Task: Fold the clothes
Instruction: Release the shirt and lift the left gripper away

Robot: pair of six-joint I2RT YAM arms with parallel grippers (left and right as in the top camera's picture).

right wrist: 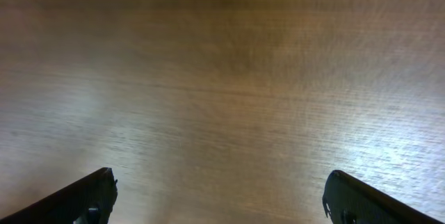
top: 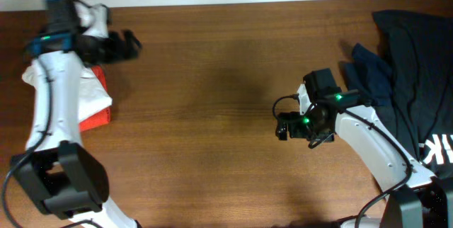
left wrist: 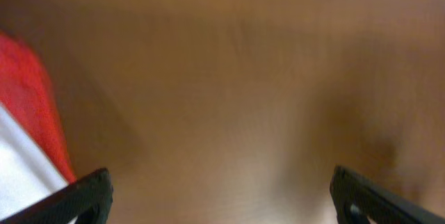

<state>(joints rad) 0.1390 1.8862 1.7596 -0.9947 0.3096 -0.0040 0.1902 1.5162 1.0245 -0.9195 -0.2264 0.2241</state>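
Wrist views are showing the left jaws and right jaws spread wide, holding nothing above the desk, red and white shirts lying under the left arm; the overhead view shows dark shirts lying heaped beside the right arm.

The overhead view is sharp except for the blurred left arm, and evenly lit from above, warm in tone. Only soft, faint shadows lie on the brown wooden tabletop under the arms. The left wrist view is dimmer and heavily smeared: the wood grain ahead of the jaws is lost, and the red and white soft cloth to their left is a blur. The right wrist view is crisper, with readable grain. Pale glare lies ahead-left and ahead-right of the jaws, with a dimmer band between.
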